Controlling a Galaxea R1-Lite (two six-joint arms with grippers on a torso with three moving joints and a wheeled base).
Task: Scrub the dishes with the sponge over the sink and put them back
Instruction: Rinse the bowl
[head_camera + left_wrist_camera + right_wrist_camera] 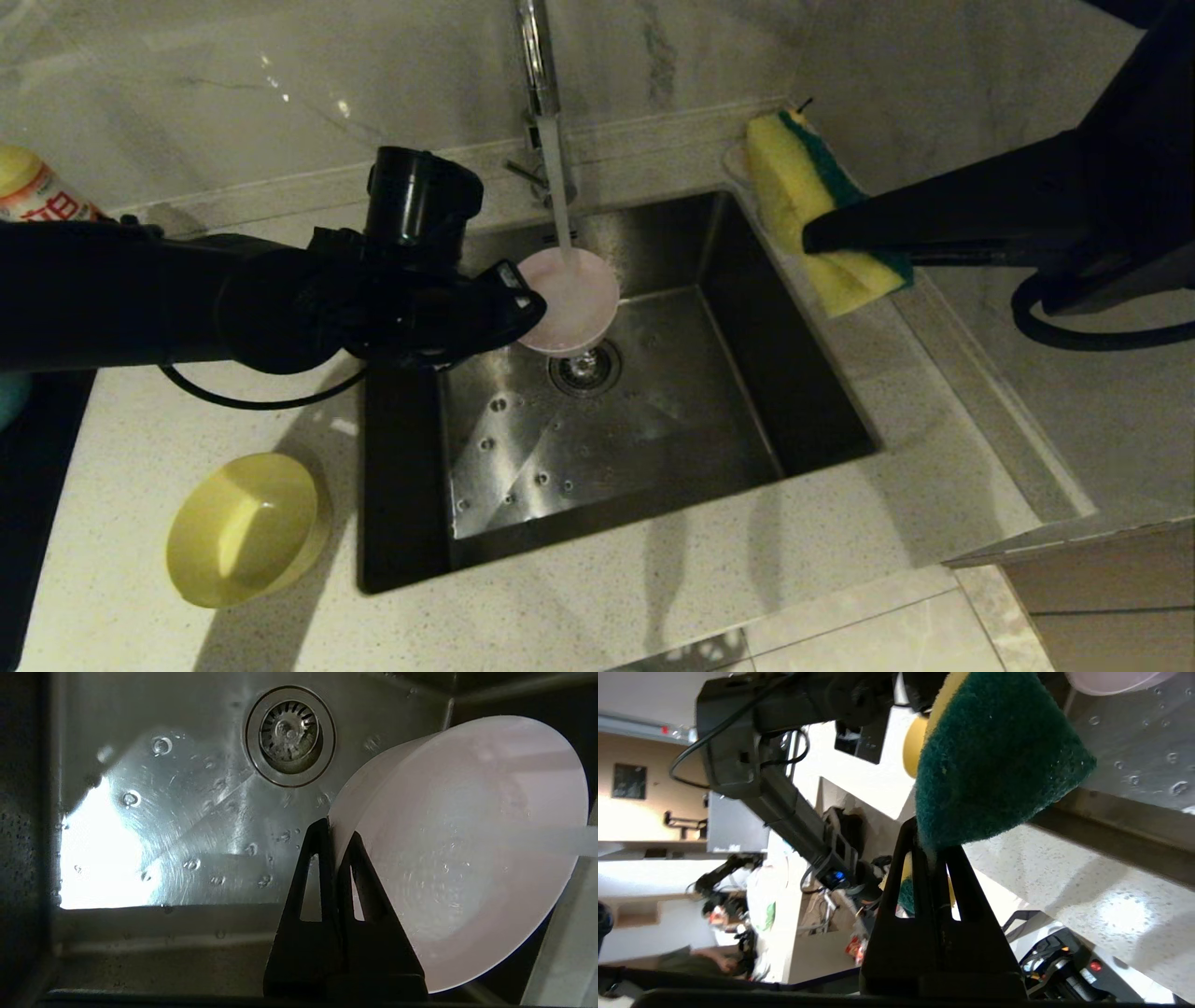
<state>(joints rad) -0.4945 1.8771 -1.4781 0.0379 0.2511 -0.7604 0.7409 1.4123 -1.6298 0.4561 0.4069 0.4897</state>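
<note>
Head view shows our left gripper (523, 303) clamped on the rim of the pale pink bowl (571, 301), tilted under the tap stream (560, 201) above the sink (794, 373) drain. Our right gripper (814, 241) pinches the sponge (794, 187) over the sink's far right corner. We judge the bowl light, stiff and wet-slippery, best held at its rim; the sponge is soft and squashes.

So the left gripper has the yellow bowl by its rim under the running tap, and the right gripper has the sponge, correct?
Not quite: the bowl held by its rim in the left gripper under the tap's stream is the pale pink bowl, as the left wrist view shows. The yellow bowl sits on the counter left of the sink. The right gripper does hold the sponge.
</note>
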